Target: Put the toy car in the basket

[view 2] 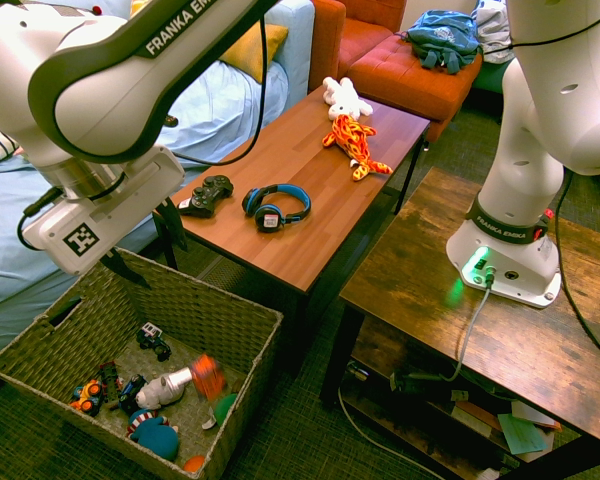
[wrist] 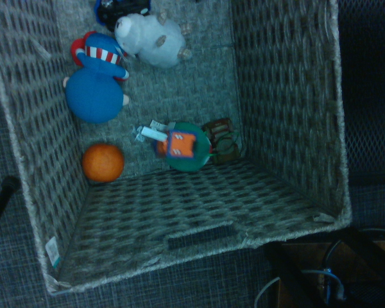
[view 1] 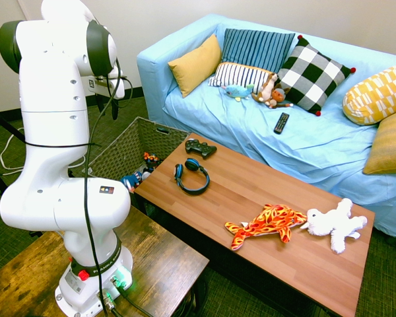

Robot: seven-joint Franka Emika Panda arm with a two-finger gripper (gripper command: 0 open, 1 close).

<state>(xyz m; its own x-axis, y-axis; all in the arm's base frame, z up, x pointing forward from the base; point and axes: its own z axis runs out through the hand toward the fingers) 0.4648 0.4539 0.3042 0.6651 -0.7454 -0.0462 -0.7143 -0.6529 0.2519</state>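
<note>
The toy car point(view 2: 207, 378) is a blurred orange-red shape inside the basket point(view 2: 242, 305), close to a white plush toy. In the wrist view the toy car point(wrist: 179, 144) shows over a round green toy on the floor of the basket point(wrist: 282, 96). My gripper point(view 2: 145, 247) hangs open above the basket's far rim with nothing between its fingers. In the first exterior view the gripper point(view 1: 109, 104) is above the basket point(view 1: 122, 152), beside the arm's upper link.
The low wooden table point(view 2: 310, 190) beside the basket carries a game controller point(view 2: 206, 194), blue headphones point(view 2: 276, 205), an orange flame-patterned fish point(view 2: 353, 142) and a white plush point(view 2: 344, 97). Several small toys point(view 2: 150, 400) lie in the basket. The blue sofa point(view 1: 264, 125) stands behind.
</note>
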